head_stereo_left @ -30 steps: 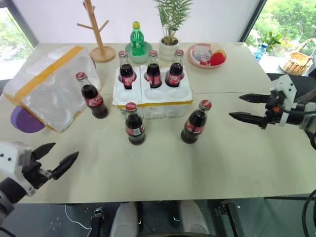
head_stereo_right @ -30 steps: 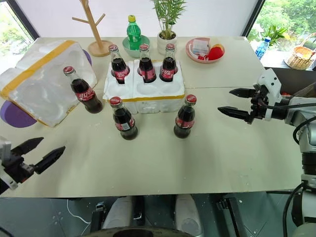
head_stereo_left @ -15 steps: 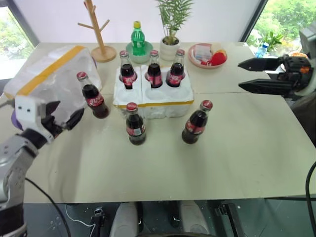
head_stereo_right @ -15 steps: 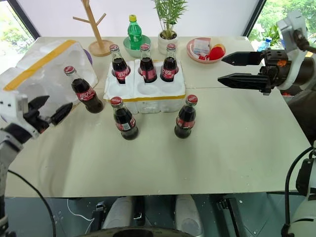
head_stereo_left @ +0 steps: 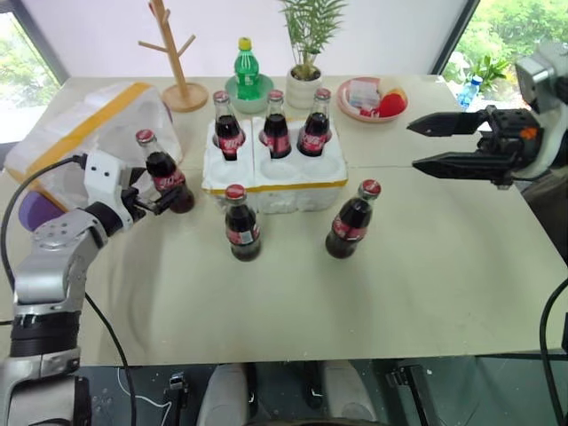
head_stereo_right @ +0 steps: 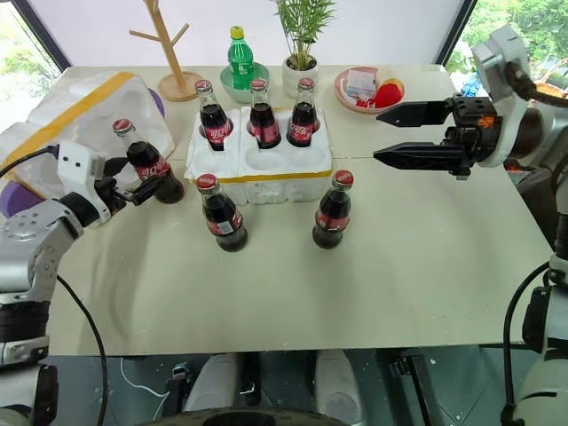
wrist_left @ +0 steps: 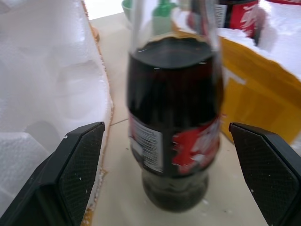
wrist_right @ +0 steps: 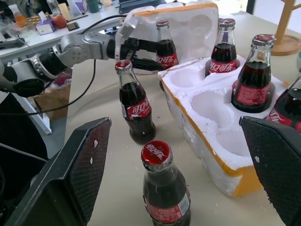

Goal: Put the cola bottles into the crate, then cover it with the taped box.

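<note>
The crate (head_stereo_left: pixel 282 189), a low white foam tray with a yellow strip, holds three cola bottles (head_stereo_left: pixel 277 130) in its back wells, and its front wells are empty. Three more cola bottles stand on the table: one left of the crate (head_stereo_left: pixel 156 165), one in front (head_stereo_left: pixel 241 225) and one front right (head_stereo_left: pixel 352 222). My left gripper (wrist_left: pixel 164 136) is open, its fingers (wrist_left: pixel 80 160) on either side of the left bottle (wrist_left: pixel 171 122) without touching it. My right gripper (head_stereo_left: pixel 413 145) hangs open above the table's right side, pointing toward the crate. The taped box (head_stereo_left: pixel 84 142) lies at the far left.
Along the table's far edge stand a wooden mug tree (head_stereo_left: pixel 175 62), a green bottle (head_stereo_left: pixel 246 69) on a dish, a potted plant (head_stereo_left: pixel 306 62) and a pink plate (head_stereo_left: pixel 355 107) of food. A purple disc (head_stereo_left: pixel 35 216) lies under the taped box's near corner.
My left gripper came forward from the table's near left corner and now straddles the left bottle. My right gripper rose and shifted a little toward the crate. The bottles have not moved.
</note>
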Robot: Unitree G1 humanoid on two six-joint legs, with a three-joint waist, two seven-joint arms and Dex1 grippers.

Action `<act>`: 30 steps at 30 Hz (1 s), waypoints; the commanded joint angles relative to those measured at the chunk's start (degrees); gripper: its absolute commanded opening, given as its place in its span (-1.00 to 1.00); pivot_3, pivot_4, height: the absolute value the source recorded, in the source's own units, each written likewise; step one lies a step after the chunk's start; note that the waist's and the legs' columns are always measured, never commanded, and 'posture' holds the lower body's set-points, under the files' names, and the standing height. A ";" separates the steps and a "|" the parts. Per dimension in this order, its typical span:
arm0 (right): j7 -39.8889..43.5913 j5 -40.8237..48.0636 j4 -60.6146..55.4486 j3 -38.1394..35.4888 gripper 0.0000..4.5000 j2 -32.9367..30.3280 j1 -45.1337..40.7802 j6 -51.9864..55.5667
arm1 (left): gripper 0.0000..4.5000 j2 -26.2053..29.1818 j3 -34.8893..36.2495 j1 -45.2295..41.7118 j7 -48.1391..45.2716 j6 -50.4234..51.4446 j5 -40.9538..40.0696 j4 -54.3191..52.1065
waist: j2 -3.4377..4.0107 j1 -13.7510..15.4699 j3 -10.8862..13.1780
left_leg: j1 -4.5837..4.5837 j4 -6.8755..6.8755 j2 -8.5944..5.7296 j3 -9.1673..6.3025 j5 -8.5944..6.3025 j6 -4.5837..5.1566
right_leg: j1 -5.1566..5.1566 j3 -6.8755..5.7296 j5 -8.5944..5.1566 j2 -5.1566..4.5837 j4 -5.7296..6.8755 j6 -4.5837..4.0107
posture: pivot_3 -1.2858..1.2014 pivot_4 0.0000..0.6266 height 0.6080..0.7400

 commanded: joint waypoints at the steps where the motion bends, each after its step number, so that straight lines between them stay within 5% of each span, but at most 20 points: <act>1: -0.48 2.09 -2.64 -2.37 1.00 -0.22 0.05 0.15 | 0.97 -0.83 -1.55 -4.55 -1.70 -4.22 2.09 4.60 | 0.00 0.08 0.00 | 0.00 0.00 -0.02 0.00 0.00 0.00 | 0.00 0.00 0.01 -0.01 0.00 0.02 | 0.03 -0.52 1.00; 9: -1.46 3.63 -4.78 -2.40 1.00 -0.42 0.66 1.08 | 0.97 -2.44 -4.00 -12.31 -5.59 -10.76 5.59 17.82 | -0.01 -0.19 0.00 | 0.00 0.02 -0.05 0.04 0.00 0.01 | 0.00 -0.02 0.04 0.04 0.03 0.08 | 0.03 -0.52 1.00; 14: -2.59 3.63 -4.93 -2.47 1.00 -0.24 0.54 0.98 | 0.20 -1.88 -3.04 -12.95 -7.84 -11.68 5.24 19.20 | 0.00 -0.14 0.00 | 0.00 0.02 -0.04 0.05 0.01 0.00 | 0.00 -0.02 0.04 0.04 0.06 0.08 | 0.03 -0.52 1.00; 23: -5.38 3.91 -4.85 -2.63 1.00 0.67 0.29 0.50 | 0.20 5.71 -1.54 -9.79 -20.38 1.07 -3.54 4.69 | -0.05 -0.16 0.03 | -0.04 0.03 -0.01 0.03 0.01 0.00 | -0.07 0.00 0.04 0.04 0.08 0.08 | 0.03 -0.52 1.00; 30: -8.49 4.99 -8.16 -5.20 1.00 0.15 3.81 1.37 | 0.20 11.91 -4.76 -27.75 -34.12 11.30 -8.86 8.14 | -0.22 1.21 0.13 | -0.20 0.09 -0.08 0.02 0.03 -0.04 | -0.07 -0.11 0.04 0.07 0.02 0.08 | 0.03 -0.52 1.00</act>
